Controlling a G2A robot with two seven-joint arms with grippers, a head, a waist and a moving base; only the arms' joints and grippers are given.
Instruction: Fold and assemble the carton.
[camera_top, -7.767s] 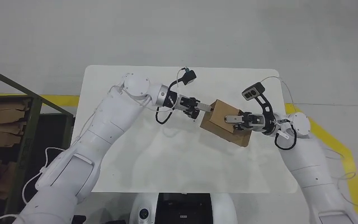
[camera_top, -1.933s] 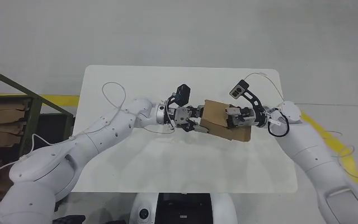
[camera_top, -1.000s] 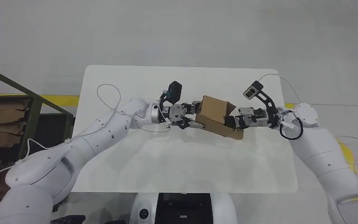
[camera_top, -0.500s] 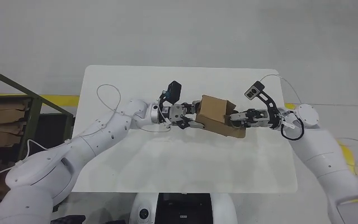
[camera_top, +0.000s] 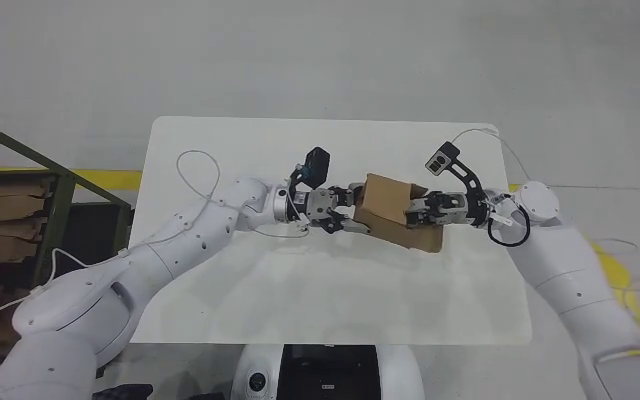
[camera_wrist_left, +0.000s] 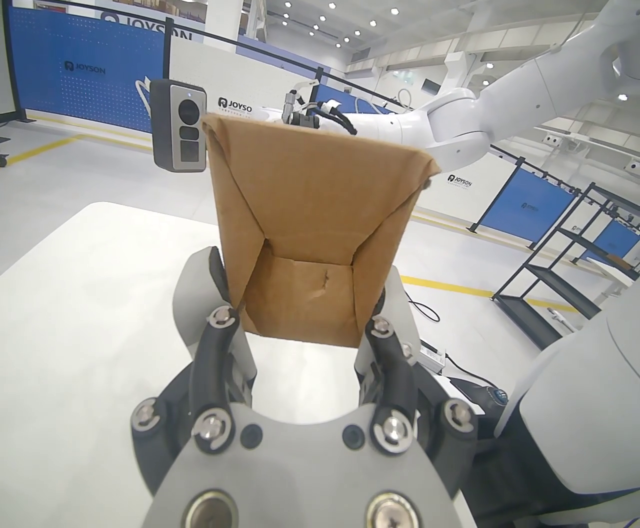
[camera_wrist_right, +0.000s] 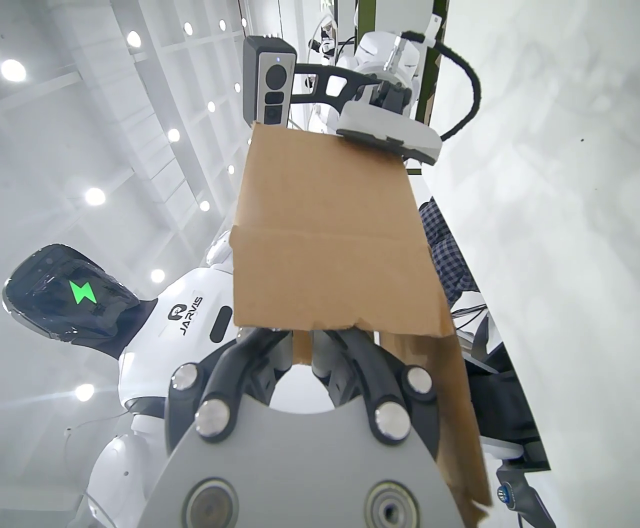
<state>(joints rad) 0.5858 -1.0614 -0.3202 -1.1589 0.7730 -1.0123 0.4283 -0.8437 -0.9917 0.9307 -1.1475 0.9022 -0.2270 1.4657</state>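
Top view: left claw (camera_top: 349, 204), carton (camera_top: 386, 203), right claw (camera_top: 413, 212) (table (camera_top: 300, 295) rim far)

Passage across mid-table blocked by the held carton

Both ends of the carton (camera_top: 385, 203) are closed off by the left gripper (camera_top: 352, 207) and the right gripper (camera_top: 411, 213). Bare table (camera_top: 300, 290) is offered along its near and far sides.

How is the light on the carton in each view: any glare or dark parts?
Top view: carton evenly lit, no glare. Left wrist view: its inside darkens toward the closed end. Right wrist view: ceiling lamps glare beside it; its face is matt.
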